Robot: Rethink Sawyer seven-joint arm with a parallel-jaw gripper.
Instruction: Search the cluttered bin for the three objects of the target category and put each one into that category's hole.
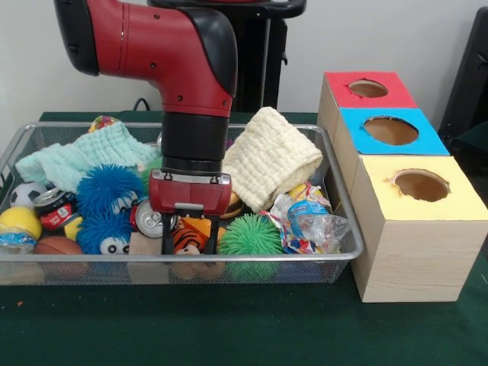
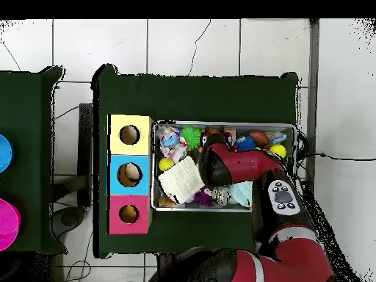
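Note:
The silver wire mesh bin (image 1: pixel 183 258) holds mixed clutter; it also shows in the overhead view (image 2: pixel 224 208). An orange black-striped tiger toy (image 1: pixel 191 235) lies near the bin's front wall. My gripper (image 1: pixel 191 242) is lowered into the bin, open, with one finger on each side of the tiger. Whether the fingers touch it I cannot tell. No duck shows clearly. The red-topped box's round hole (image 1: pixel 368 88) is at the far end of the box row, and shows in the overhead view (image 2: pixel 129 214). In the overhead view my arm (image 2: pixel 220 158) hides the gripper.
Blue puff balls (image 1: pixel 107 191), a green puff ball (image 1: pixel 250 235), cans (image 1: pixel 53 207), a yellow cloth (image 1: pixel 271 156), a mint cloth (image 1: pixel 91 156) and wrappers (image 1: pixel 305 217) fill the bin. The blue-topped hole (image 1: pixel 390 130) lies beside the red one, and the yellow-topped hole (image 1: pixel 421 184) beyond the blue one.

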